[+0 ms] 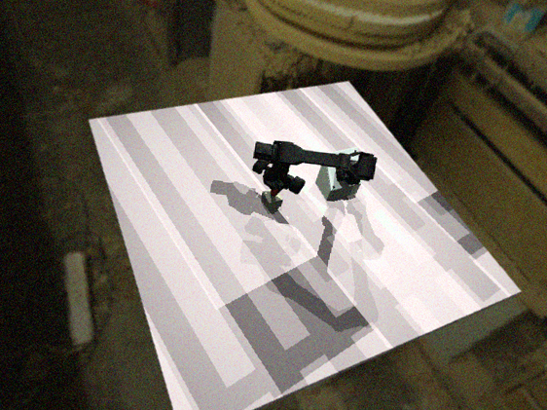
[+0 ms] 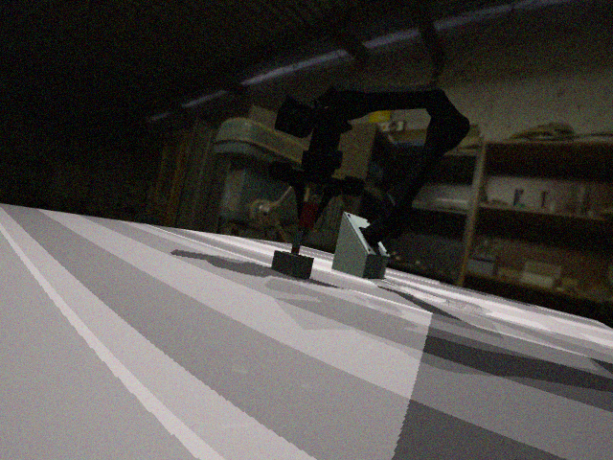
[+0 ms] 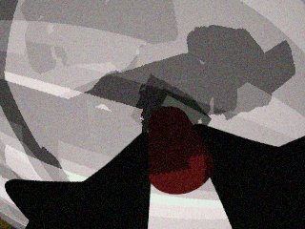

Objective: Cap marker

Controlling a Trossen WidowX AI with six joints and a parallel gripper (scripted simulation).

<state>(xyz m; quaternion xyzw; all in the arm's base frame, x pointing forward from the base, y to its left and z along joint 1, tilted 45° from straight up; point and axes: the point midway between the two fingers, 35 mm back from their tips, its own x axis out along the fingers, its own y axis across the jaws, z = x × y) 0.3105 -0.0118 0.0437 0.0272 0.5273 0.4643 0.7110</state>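
Note:
The red cap [image 1: 275,191] [image 2: 309,212] [image 3: 178,157] is upright between the fingertips. My gripper [image 1: 274,188] [image 2: 308,220] [image 3: 171,135] is shut on it, pointing down. The holder block [image 1: 271,203] [image 2: 292,264] [image 3: 188,109] stands on the table just below. The marker [image 2: 296,244] shows as a thin dark post rising from the block, and its top is close under the cap, a little to the left in the exterior view. Whether cap and marker touch is too dark to tell. In the wrist view the cap and fingers partly hide the block.
A pale green wedge-shaped block [image 1: 332,187] [image 2: 351,252] stands on the striped table [image 1: 169,242] [image 2: 208,366], beside the arm's base and right of the holder. The arm reaches over from it. Dark shadows of the arm cross the table.

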